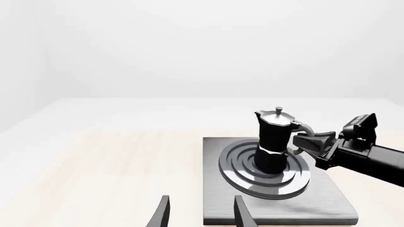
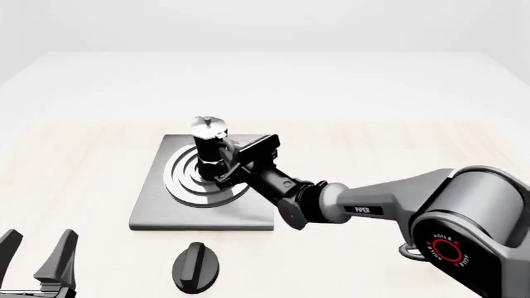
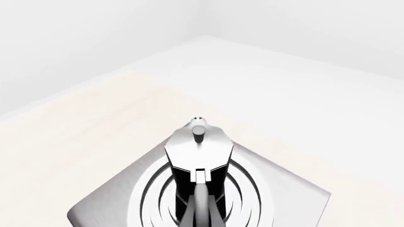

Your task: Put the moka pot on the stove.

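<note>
The moka pot [image 2: 207, 144], black with a shiny silver lid, stands upright on the middle of the burner rings of the grey stove [image 2: 155, 210]. My right gripper [image 2: 230, 165] reaches in from the right and is shut on the pot's side handle. The left wrist view shows the pot [image 1: 273, 142] on the stove [image 1: 328, 198] with the right gripper [image 1: 302, 144] at its handle. In the right wrist view the pot [image 3: 198, 146] fills the centre over the stove [image 3: 107, 203]. My left gripper [image 2: 37, 254] hangs open and empty at the near left, away from the stove.
A black oval knob [image 2: 196, 267] lies on the table just in front of the stove. The light wooden tabletop [image 2: 398, 149] extends to both sides, with a white surface beyond it.
</note>
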